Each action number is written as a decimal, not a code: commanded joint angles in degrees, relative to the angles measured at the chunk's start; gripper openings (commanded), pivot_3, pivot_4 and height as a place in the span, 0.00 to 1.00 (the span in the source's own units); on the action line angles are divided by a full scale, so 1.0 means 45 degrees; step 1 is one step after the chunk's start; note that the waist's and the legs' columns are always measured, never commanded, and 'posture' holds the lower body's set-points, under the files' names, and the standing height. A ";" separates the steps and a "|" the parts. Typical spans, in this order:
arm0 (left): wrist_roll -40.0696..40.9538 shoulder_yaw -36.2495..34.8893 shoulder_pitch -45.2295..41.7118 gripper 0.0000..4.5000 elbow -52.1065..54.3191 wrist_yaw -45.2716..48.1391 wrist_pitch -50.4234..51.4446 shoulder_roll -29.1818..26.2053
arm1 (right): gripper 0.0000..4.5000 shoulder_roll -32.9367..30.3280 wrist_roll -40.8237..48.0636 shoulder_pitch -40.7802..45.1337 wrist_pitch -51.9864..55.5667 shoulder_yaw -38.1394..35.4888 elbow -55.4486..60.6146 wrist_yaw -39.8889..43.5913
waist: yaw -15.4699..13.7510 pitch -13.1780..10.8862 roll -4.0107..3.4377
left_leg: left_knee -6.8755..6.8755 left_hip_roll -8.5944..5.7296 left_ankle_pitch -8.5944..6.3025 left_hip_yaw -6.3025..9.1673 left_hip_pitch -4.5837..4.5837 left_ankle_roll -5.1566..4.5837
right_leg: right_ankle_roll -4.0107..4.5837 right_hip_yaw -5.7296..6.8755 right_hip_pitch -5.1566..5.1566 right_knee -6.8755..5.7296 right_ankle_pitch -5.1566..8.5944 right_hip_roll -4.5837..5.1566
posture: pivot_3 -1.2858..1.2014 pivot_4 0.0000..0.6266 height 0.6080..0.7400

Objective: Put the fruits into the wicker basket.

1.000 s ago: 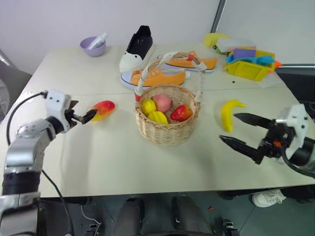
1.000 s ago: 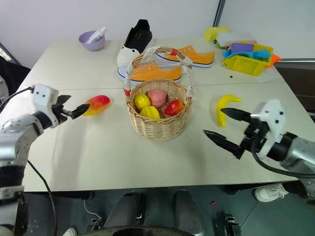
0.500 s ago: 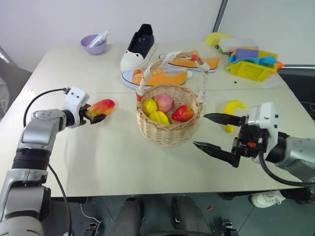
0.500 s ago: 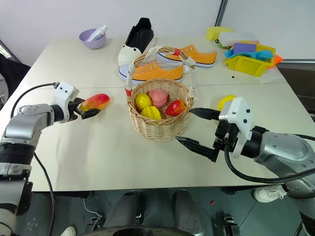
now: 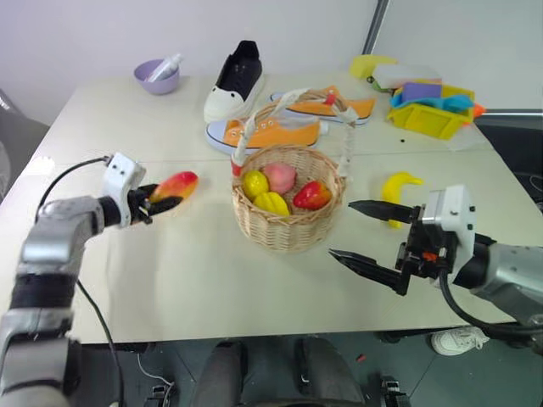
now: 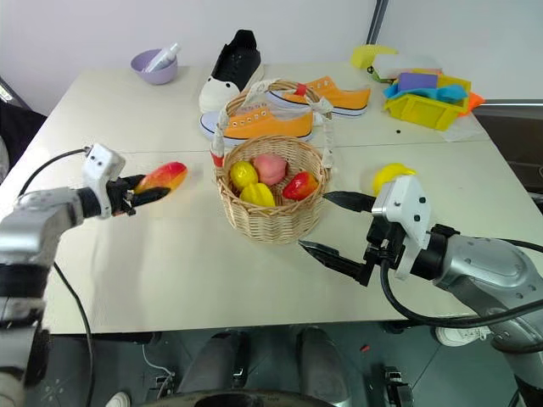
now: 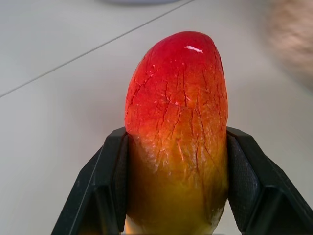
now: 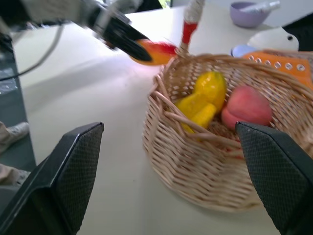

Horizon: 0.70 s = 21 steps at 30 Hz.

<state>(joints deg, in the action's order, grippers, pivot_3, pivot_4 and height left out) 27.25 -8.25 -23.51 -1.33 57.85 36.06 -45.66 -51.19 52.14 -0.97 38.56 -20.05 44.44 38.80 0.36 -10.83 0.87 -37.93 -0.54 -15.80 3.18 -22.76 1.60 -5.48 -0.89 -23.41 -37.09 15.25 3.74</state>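
The left claw (image 5: 161, 203) is clamped on the mango (image 5: 175, 186), with one black finger (image 7: 105, 188) pressed on each side of its yellow end, while the red end points away from the claw. The mango is to the left of the wicker basket (image 5: 288, 222), apart from it; I cannot tell if it touches the surface (image 5: 195, 280).

The basket stands in the middle of the surface. Inside it there are a yellow fruit (image 5: 255, 182), a pink peach (image 5: 281, 177), a red fruit (image 5: 311, 195) and one more yellow piece (image 5: 271, 203). Its tall handle (image 5: 293, 97) is wrapped in white cloth.

The right claw (image 5: 361, 232) is near the basket on its right side, and its two fingers stand wide apart with nothing between them. In the right wrist view the basket is seen between these fingers.

The banana (image 5: 399, 186) lies on the surface to the right of the basket, just behind the right claw.

On the far side there are two orange sneakers (image 5: 267, 133), a black and white shoe (image 5: 234, 80), a purple bowl (image 5: 156, 77) and a yellow tray (image 5: 428, 116) with colourful things.
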 commanded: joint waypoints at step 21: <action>0.0350 0.4004 -0.4804 0.99 0.4282 -0.2814 0.2297 0.3875 | 1.00 0.0746 -0.2797 -0.0246 -0.0536 -0.0692 -0.2541 -0.1185 | -0.0135 -0.0008 0.0008 | -0.0020 0.0009 -0.0009 -0.0024 0.0059 -0.0018 | 0.0001 -0.0002 0.0051 -0.0014 -0.0002 -0.0103 | 0.52 0.24 0.86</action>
<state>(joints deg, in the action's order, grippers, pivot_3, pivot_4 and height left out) 27.96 11.00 -44.29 15.88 43.89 47.87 -27.63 -48.17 41.97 -2.60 36.80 -22.96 34.37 35.46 -0.25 -10.87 0.90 -38.02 -0.49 -15.84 3.07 -22.50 1.52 -5.47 -0.91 -23.18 -37.15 15.24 3.27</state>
